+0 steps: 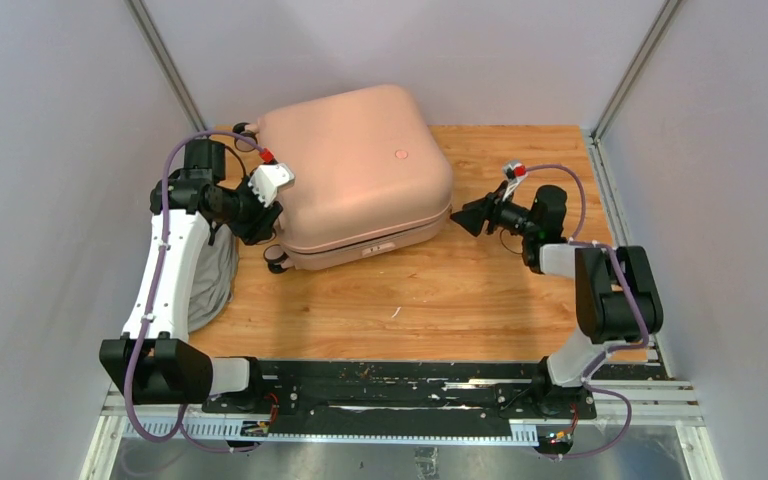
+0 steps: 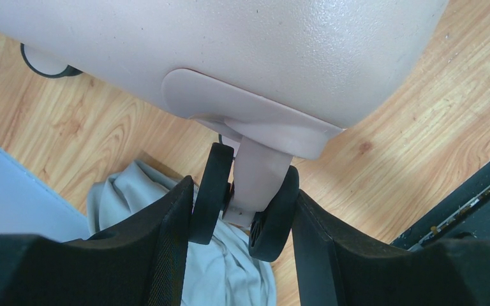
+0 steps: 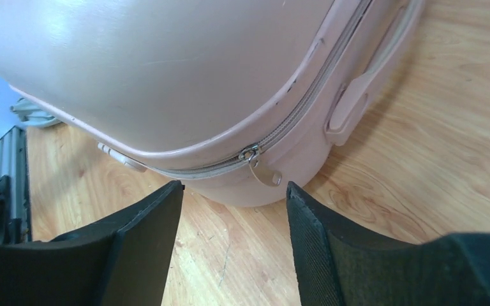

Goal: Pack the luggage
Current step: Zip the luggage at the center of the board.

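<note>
The luggage [image 1: 360, 175] is a pale pink hard-shell suitcase lying shut on the wooden table, its zipper [image 3: 293, 121] closed. My left gripper [image 1: 263, 215] is at its left corner. In the left wrist view the left gripper [image 2: 242, 191] is shut on the twin black wheel [image 2: 277, 217], each finger pressing a wheel half. My right gripper [image 1: 463, 215] hovers at the suitcase's right corner. In the right wrist view the right gripper [image 3: 233, 188] is open and empty, with the zipper pull [image 3: 265, 172] just beyond its fingertips.
A grey cloth bundle [image 1: 210, 285] lies on the table under the left arm, also in the left wrist view [image 2: 223, 274]. Another wheel [image 1: 278, 260] sticks out at the suitcase's near left corner. A side handle [image 3: 351, 105] faces the right edge. Walls enclose the table.
</note>
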